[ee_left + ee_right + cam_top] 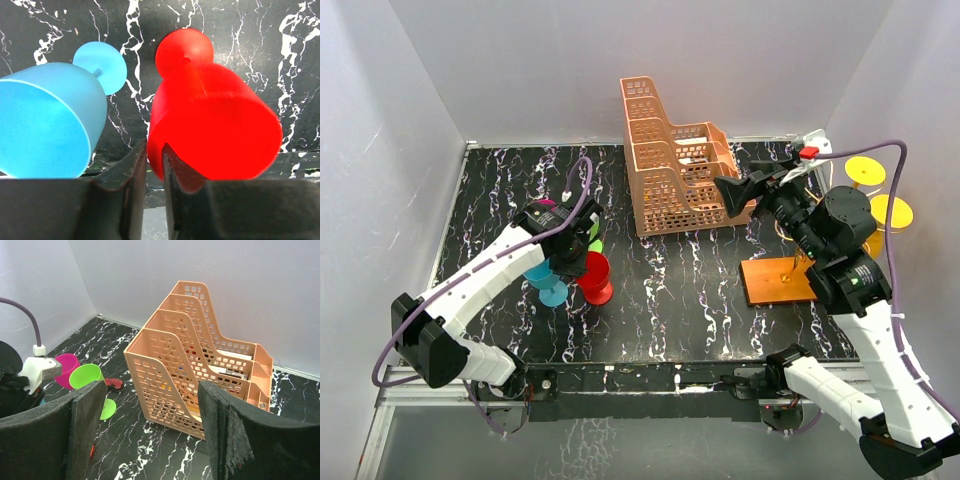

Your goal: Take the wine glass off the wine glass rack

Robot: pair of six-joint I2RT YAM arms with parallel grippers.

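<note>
Two claws over the marble table [670, 300].
Left claw [154, 165], slightly parted, straddles the red glass [215, 130] rim; right claw [150, 435] gapes empty beside the wine glass rack [778, 282].

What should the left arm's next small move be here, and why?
Probably open the left gripper wider and lift clear: its fingers stand barely apart at the rim of the red wine glass, which stands on the table beside the blue glass.

Six wine glasses [598, 277], one wine glass rack [776, 281], one lattice basket [675, 160]
</note>
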